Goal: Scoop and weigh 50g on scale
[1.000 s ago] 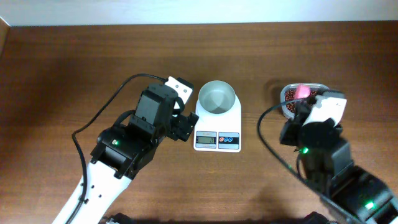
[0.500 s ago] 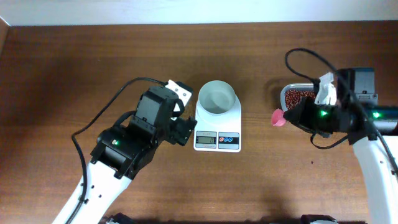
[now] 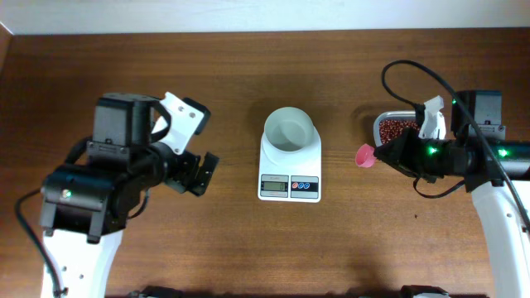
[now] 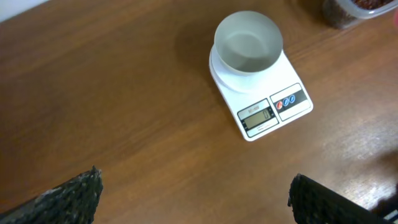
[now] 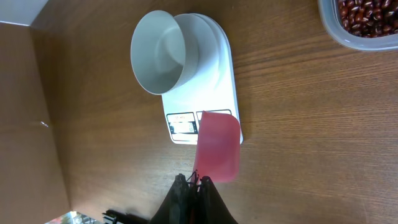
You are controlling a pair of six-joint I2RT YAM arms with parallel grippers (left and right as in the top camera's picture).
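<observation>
The white scale stands mid-table with its round white bowl empty on top; the left wrist view shows the scale far ahead. My right gripper is shut on the handle of a pink scoop, held in the air between the scale and the tub of red-brown beans. In the right wrist view the scoop hangs over the scale's display end; no beans show in it. My left gripper is open and holds nothing, well left of the scale.
The clear tub of beans sits at the right, behind my right arm. A black cable loops above the right arm. The table's back edge meets a pale wall.
My left arm has drawn back leftward, away from the scale. The right gripper came down with the scoop, staying beside the tub.
</observation>
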